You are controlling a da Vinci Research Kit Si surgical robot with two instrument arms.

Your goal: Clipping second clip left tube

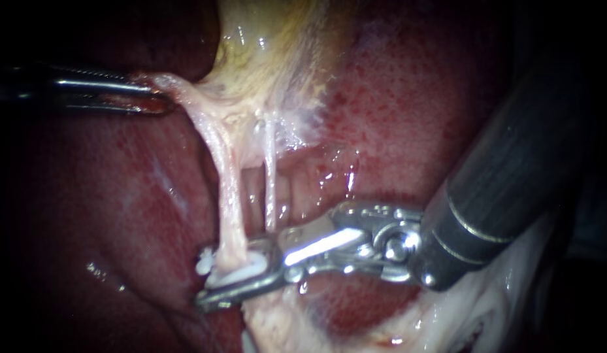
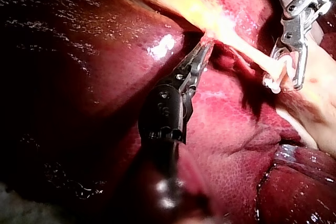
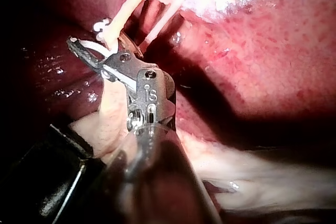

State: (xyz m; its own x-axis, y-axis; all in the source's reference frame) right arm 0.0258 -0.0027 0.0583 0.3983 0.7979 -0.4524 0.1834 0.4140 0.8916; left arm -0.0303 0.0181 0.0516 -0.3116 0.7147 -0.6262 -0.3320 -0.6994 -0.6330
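Right tool (image 1: pixel 208 281) — clip (image 1: pixel 239 272), round left tube (image 1: pixel 230 202)

left instrument (image 1: pixel 158 98): shaft enters upper left, level; pincer jaws pressed together on a tissue strand (image 1: pixel 185 91) | right instrument (image 1: pixel 212 281): dark shaft slants in from upper right; wrist bent at lower centre; pincer points left, jaws partly open, holding a white clip (image 1: pixel 236 273) not yet closed

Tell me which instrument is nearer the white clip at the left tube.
Right. The right instrument has its jaws partly open, with the white clip between them around the left tube. The left instrument grips tissue farther up that tube, apart from the clip.
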